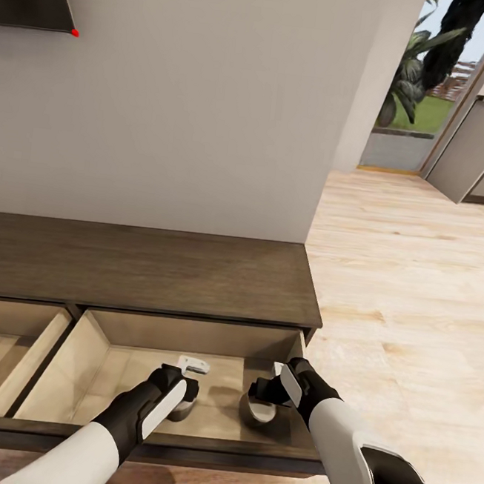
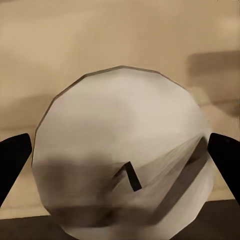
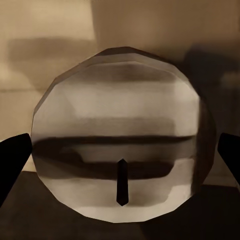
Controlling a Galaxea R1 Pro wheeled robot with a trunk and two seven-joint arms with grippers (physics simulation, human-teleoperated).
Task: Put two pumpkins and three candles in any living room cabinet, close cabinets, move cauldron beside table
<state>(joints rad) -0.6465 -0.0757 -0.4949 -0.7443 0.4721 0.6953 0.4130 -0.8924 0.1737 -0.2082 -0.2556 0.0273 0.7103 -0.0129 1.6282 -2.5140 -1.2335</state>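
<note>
A pale candle is held between the fingers of the left gripper inside the open drawer of the brown cabinet. Another candle is held between the fingers of the right gripper, in the same drawer, near the first.

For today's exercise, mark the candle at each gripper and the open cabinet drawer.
left candle (image 2: 120, 150), left wrist view, its top face.
right candle (image 3: 122, 145), right wrist view, its top face.
cabinet drawer (image 1: 97, 346), head view, its left inner wall.

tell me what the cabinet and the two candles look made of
Cabinet: dark-brown wood with visible grain, matte; pale, smooth lining inside. Candle at the left pincer and candle at the right pincer: pale, matte, wax-like, with dark wicks; the faceted render leaves this uncertain.
</note>
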